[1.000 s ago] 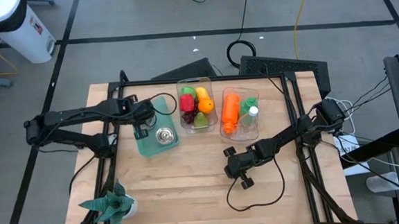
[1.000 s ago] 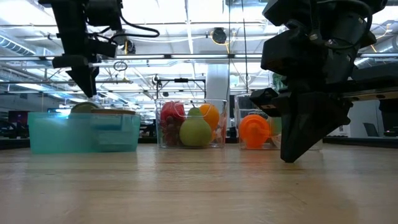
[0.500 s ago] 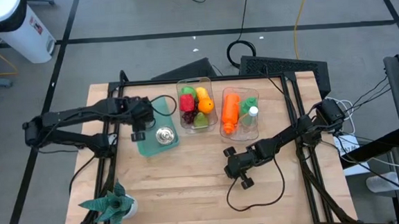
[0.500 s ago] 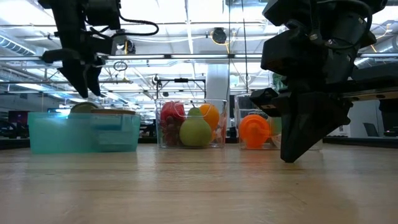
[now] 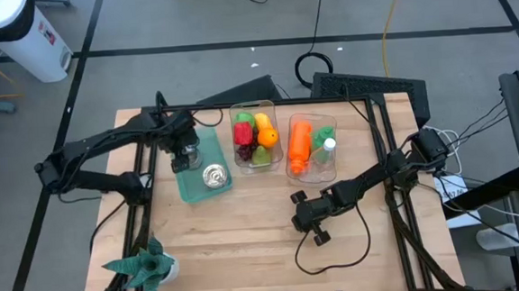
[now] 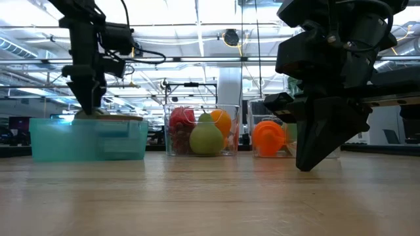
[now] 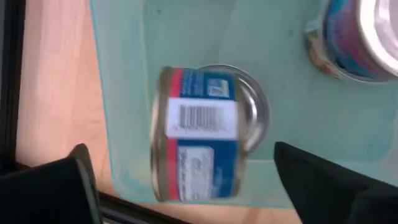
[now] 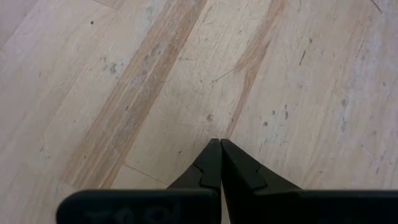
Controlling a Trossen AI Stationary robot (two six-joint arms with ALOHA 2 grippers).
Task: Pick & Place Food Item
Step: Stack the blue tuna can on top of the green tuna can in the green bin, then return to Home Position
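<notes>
Opened wide since a second ago, left end effector (image 7: 180,180) straddles the tipped can (image 7: 208,130), axis crossing its fingers, inside the teal bin (image 5: 190,188).

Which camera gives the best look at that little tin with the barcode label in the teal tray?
The left wrist view: the barcode tin fills the picture, lying on its side in the teal tray between the open left gripper fingers. The high view hides it under the arm; the low view shows only the tray wall. The right wrist view sees only bare wood.

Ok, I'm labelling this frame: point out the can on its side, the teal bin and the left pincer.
can (image 7: 202,134), left wrist view, barcode label.
teal bin (image 5: 187,188), high view, bare floor.
left pincer (image 7: 186,180), left wrist view, between its open fingers.
</notes>
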